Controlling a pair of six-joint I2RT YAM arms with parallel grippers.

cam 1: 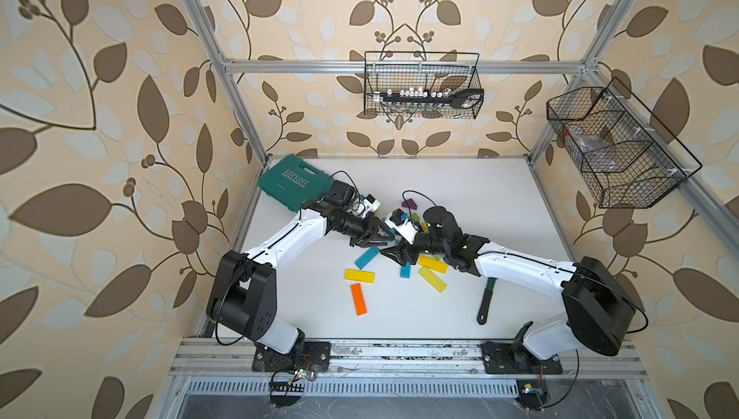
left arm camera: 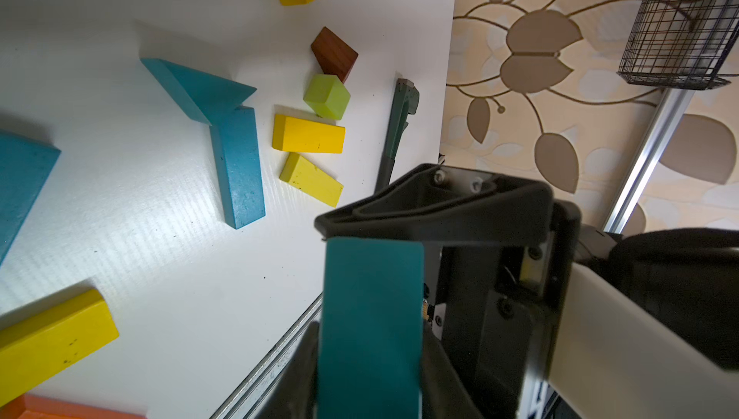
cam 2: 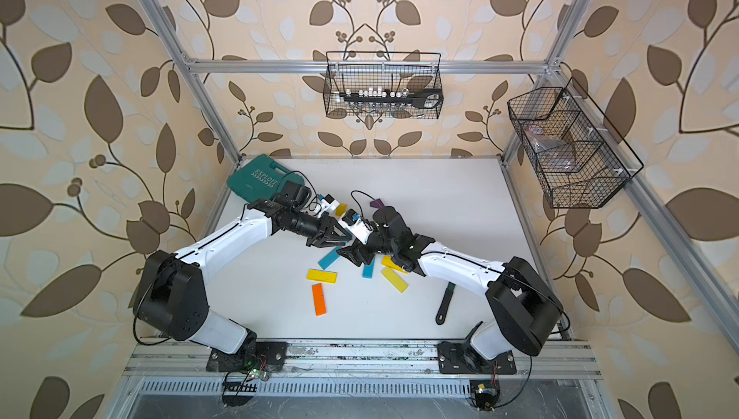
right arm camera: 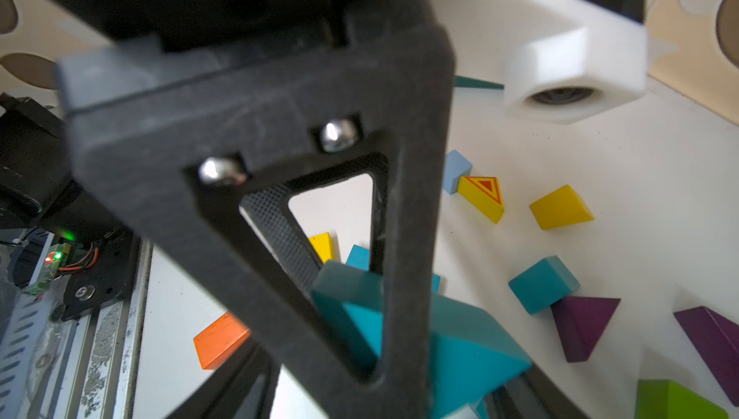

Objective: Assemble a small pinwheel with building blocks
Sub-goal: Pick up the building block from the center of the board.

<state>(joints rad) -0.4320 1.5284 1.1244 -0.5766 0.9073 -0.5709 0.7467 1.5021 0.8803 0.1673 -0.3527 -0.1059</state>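
the left gripper [cam 1: 384,237] is clamping a flat teal matte block [left arm camera: 372,317] between its black fingers, over the middle of the white tabletop [cam 1: 460,197]. the right gripper [cam 1: 390,254] is facing it tip to tip from the opposite side, with one of its fingers [left arm camera: 440,205] sitting just beyond the end of the held block. whether its jaws are gripping anything, i cannot tell.

the other small building blocks are lying scattered under and around both grippers. in both top views a long teal flat bar [cam 1: 366,257], a yellow flat bar [cam 1: 360,275] and an orange flat bar [cam 1: 358,299] are lying toward the left arm's side. a pair of yellow flat bars [cam 1: 432,264] and a short teal bar [cam 1: 405,271] are lying beside the right wrist. a purple wedge [cam 1: 409,203] is lying behind the grippers, toward the back wall.

in the right wrist view a teal cube [right arm camera: 544,284] is touching another purple triangular wedge [right arm camera: 582,327]. in the left wrist view a brown block [left arm camera: 334,54] is lying just beside a green cube [left arm camera: 327,97].

a dark green toy wrench [cam 1: 487,301] is lying near the right arm, apart from the blocks. a teal plastic case [cam 1: 295,183] is sitting in the back left corner.
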